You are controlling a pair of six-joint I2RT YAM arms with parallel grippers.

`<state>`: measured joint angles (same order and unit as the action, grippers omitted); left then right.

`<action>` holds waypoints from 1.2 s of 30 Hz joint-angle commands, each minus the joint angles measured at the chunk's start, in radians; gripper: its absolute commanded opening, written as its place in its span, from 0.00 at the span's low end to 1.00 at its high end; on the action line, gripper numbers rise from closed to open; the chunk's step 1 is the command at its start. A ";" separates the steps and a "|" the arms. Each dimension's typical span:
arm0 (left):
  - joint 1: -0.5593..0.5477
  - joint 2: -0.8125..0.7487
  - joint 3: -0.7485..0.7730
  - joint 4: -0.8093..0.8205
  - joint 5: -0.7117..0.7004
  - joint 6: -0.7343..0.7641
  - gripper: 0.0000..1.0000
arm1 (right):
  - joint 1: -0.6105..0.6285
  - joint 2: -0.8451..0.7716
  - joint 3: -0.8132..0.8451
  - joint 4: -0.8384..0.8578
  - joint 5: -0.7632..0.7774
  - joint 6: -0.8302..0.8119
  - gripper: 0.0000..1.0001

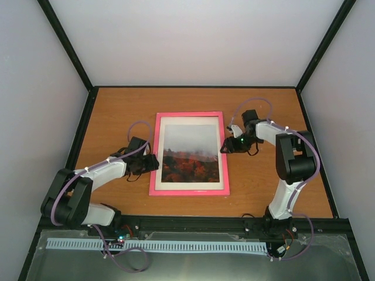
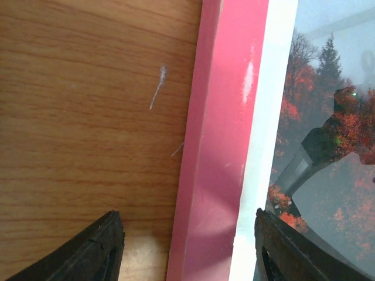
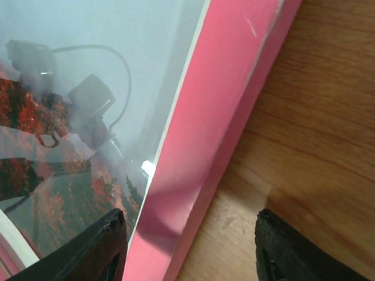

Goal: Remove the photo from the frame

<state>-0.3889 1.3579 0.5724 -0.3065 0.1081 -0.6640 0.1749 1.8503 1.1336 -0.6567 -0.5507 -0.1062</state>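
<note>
The pink-bordered frame [image 1: 188,153] lies face up in the middle of the wooden table, with the photo [image 1: 190,153] of misty sky and orange-red trees showing through its glass inside a white mat. My left gripper [image 1: 153,163] is open and straddles the frame's left border [image 2: 220,146], one finger on the wood, the other over the photo [image 2: 328,152]. My right gripper [image 1: 224,147] is open and straddles the frame's right border [image 3: 205,146], one finger over the photo [image 3: 70,193], the other over the wood. Both are empty.
The wooden table [image 1: 117,117] is bounded by black rails and white walls at the back and sides. A black rail and metal tray run along the near edge by the arm bases.
</note>
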 commanded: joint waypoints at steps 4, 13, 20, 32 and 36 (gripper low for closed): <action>-0.007 0.025 -0.003 0.038 0.028 -0.009 0.60 | 0.006 0.075 0.035 0.005 -0.104 0.010 0.57; -0.006 0.033 -0.011 0.053 0.029 -0.004 0.56 | 0.006 0.062 0.038 0.008 -0.131 0.022 0.36; -0.007 -0.015 0.001 0.039 -0.009 -0.004 0.55 | 0.005 0.048 0.048 0.000 -0.168 0.036 0.16; -0.007 -0.229 0.103 -0.128 -0.179 0.012 0.58 | -0.072 -0.014 0.038 -0.008 -0.255 0.044 0.03; -0.007 -0.300 0.146 -0.180 -0.255 0.018 0.60 | -0.110 -0.039 0.022 -0.005 -0.282 0.040 0.03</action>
<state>-0.3893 1.1217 0.6483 -0.4084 -0.0441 -0.6624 0.0978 1.8736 1.1587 -0.6617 -0.7448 -0.0490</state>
